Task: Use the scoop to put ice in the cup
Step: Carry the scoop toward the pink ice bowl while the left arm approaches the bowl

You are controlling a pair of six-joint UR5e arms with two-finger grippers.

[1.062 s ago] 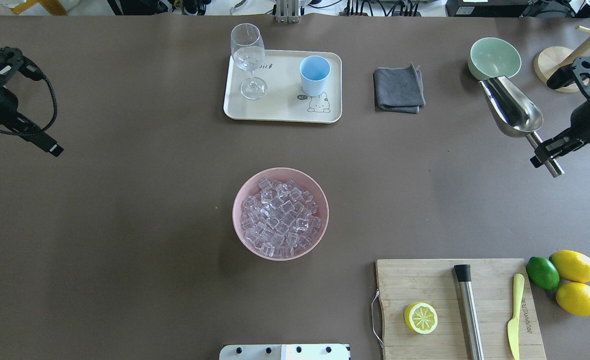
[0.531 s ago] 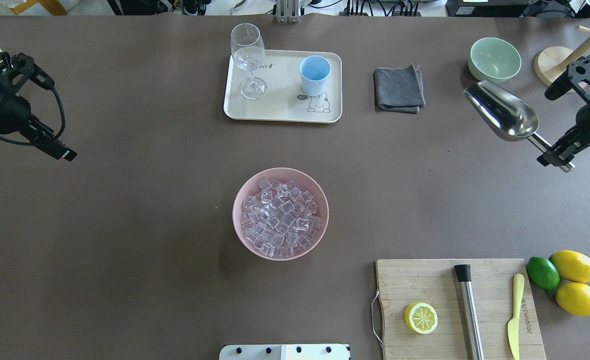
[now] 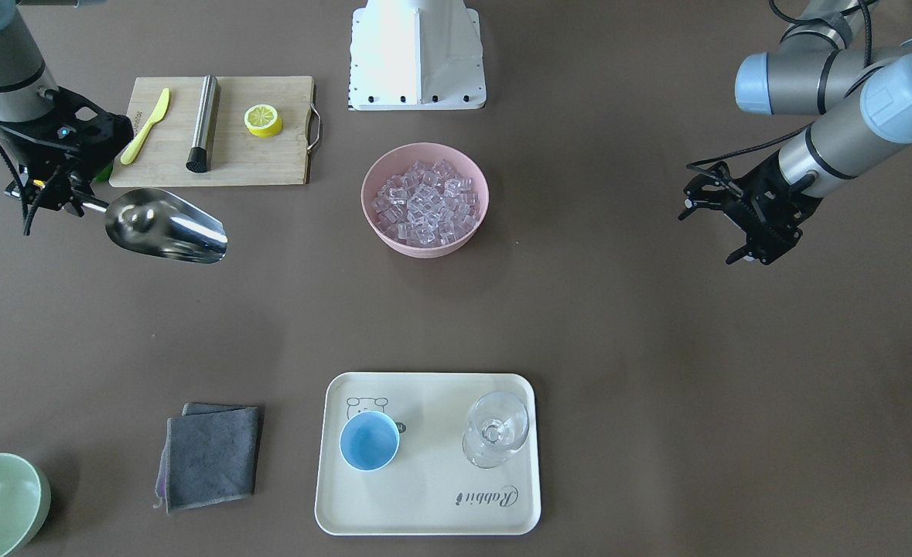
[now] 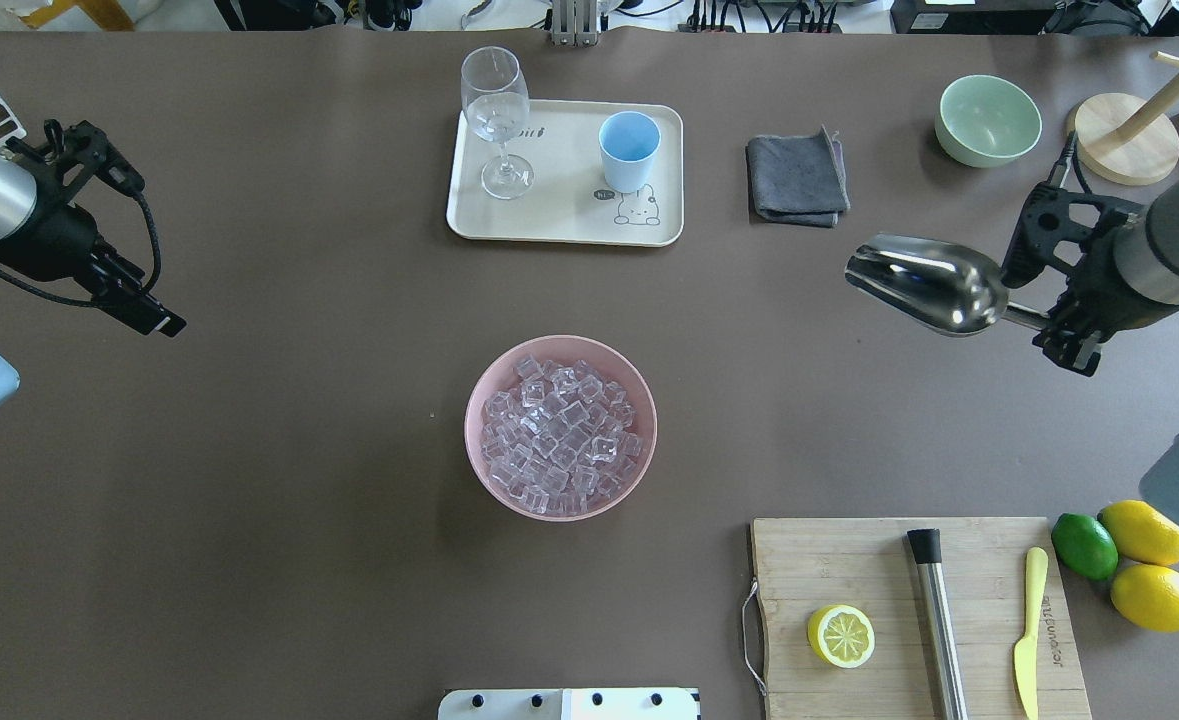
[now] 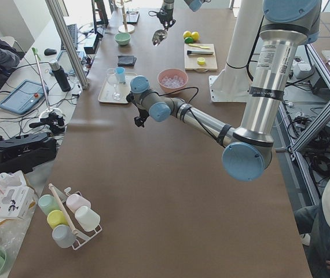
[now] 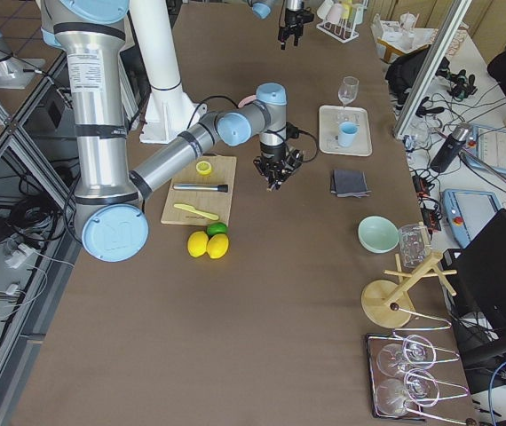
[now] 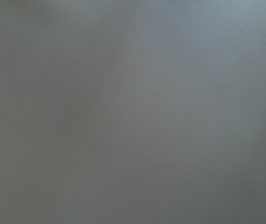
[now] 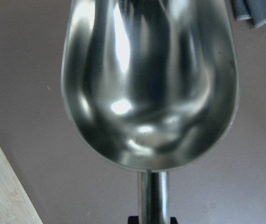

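The right gripper [image 4: 1049, 330] is clamped on the straight handle of the scoop [image 4: 924, 283], with the empty trough pointing ahead. The steel is stiff and slick, so a firm hold there should stop it twisting. The ice [image 4: 559, 430], hard and probably slippery, fills a pink bowl [image 4: 470, 425] well beyond the trough's mouth. The cup [image 4: 629, 148] also stands well off.

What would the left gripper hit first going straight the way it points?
Probably the bare table: the left gripper tilts downward, and its wrist view shows only tabletop, though depth is unclear.
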